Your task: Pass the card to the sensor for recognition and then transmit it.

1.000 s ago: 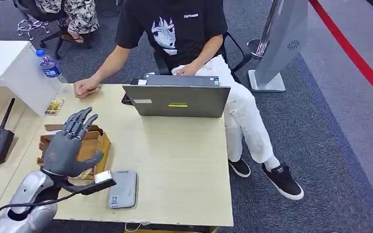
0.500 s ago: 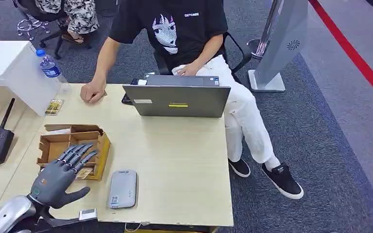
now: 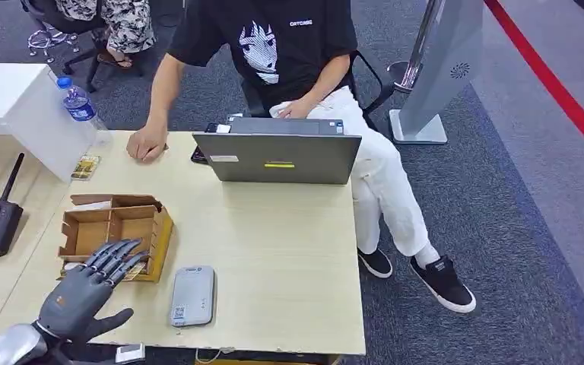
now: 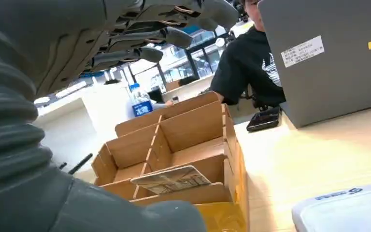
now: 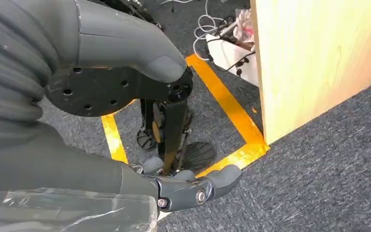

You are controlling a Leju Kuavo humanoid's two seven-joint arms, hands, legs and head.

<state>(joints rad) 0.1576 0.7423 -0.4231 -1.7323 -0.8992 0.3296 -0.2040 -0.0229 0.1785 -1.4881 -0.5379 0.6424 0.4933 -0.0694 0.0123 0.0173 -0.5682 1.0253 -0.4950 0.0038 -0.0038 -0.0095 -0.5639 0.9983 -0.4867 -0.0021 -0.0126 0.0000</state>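
Hovering low over the desk (image 3: pixel 274 258), the left hand (image 3: pixel 84 289) spreads its fingers (image 3: pixel 118 255), holding nothing. Beyond, a printed card (image 4: pixel 171 180) lies tilted in the cardboard box (image 3: pixel 114 232), beside the grey sensor (image 3: pixel 192 295). Right hand (image 5: pixel 174 186): fingers loosely curled, empty.

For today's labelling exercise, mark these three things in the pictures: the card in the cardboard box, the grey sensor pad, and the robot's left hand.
card (image 4: pixel 171 179), left wrist view, middle of its printed face.
sensor pad (image 3: pixel 192 295), head view, centre of its grey top.
left hand (image 3: pixel 84 289), head view, back of the hand.
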